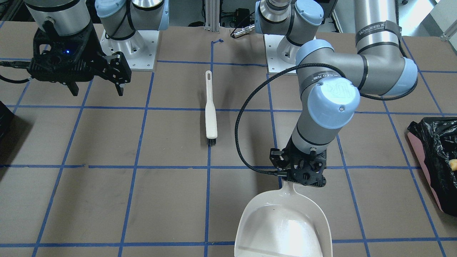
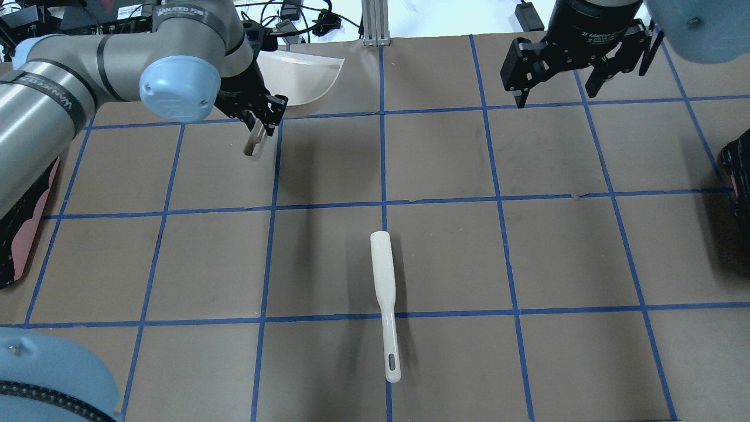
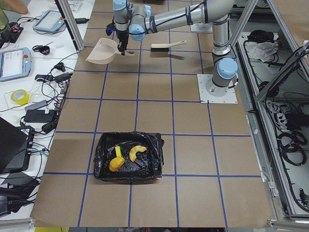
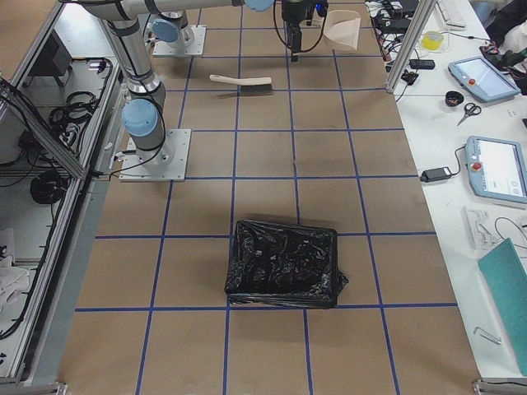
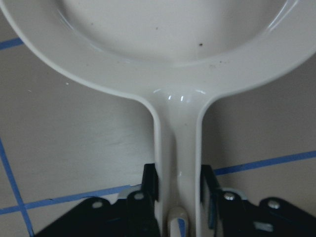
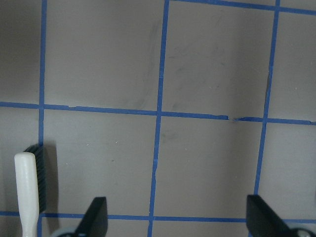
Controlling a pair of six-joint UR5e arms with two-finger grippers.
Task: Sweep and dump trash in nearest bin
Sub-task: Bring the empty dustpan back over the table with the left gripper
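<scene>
My left gripper (image 1: 303,180) is shut on the handle of the white dustpan (image 1: 282,225) and holds it above the table; its pan looks empty. In the left wrist view the handle (image 5: 177,163) sits between the fingers (image 5: 150,180). The bin (image 3: 99,159), a black bag with pink sides (image 1: 425,164), stands at the table's end on my left. In it lie the orange-brown lump (image 3: 115,165), the cream curved piece (image 3: 137,152) and the yellow-green wedge (image 3: 118,152). My right gripper (image 1: 97,91) is open and empty above the table, also in the overhead view (image 2: 554,97).
A white brush (image 2: 384,293) with dark bristles lies mid-table, between the arms; its head shows in the right wrist view (image 6: 27,192). A second black-bagged container (image 4: 284,263) stands at the table's end on my right. Blue tape lines grid the brown table.
</scene>
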